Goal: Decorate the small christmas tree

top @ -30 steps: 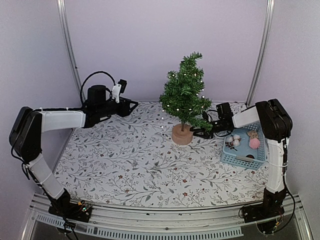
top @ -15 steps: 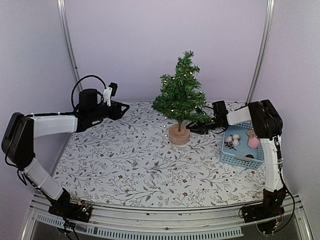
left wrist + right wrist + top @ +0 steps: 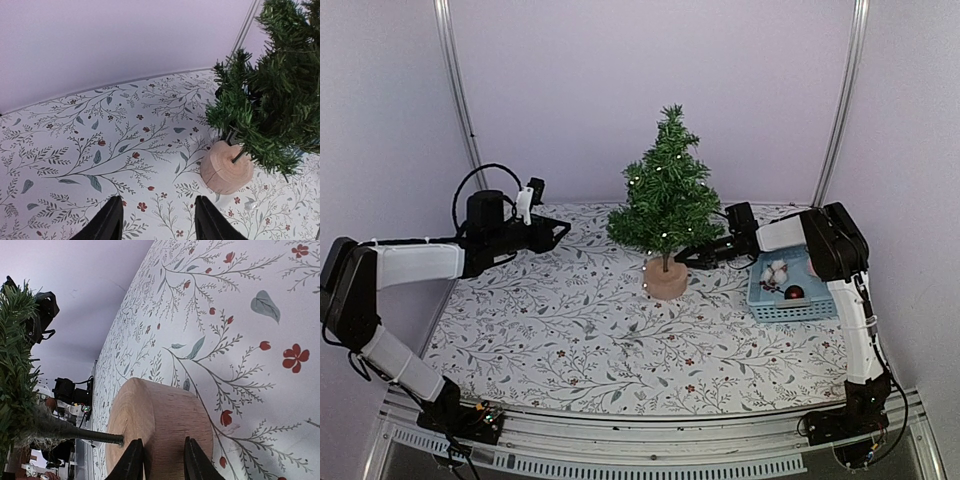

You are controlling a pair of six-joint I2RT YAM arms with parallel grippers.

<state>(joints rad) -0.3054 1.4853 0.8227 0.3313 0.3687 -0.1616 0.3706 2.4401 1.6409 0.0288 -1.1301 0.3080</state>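
The small christmas tree stands upright in the middle of the table at the back, on its round wooden base, with small white lights on its branches. My right gripper reaches in low from the right and is part open against the base; its fingers lie against the wood just below the trunk. My left gripper is open and empty, hovering left of the tree. In the left wrist view the tree and base sit ahead and to the right of that gripper.
A light blue basket at the right holds white balls and a red ornament. The table has a floral cloth. Metal frame posts stand at the back corners.
The tree has moved left with my right gripper. The basket has shifted left a little. My left arm has drawn back to the left and dropped lower.
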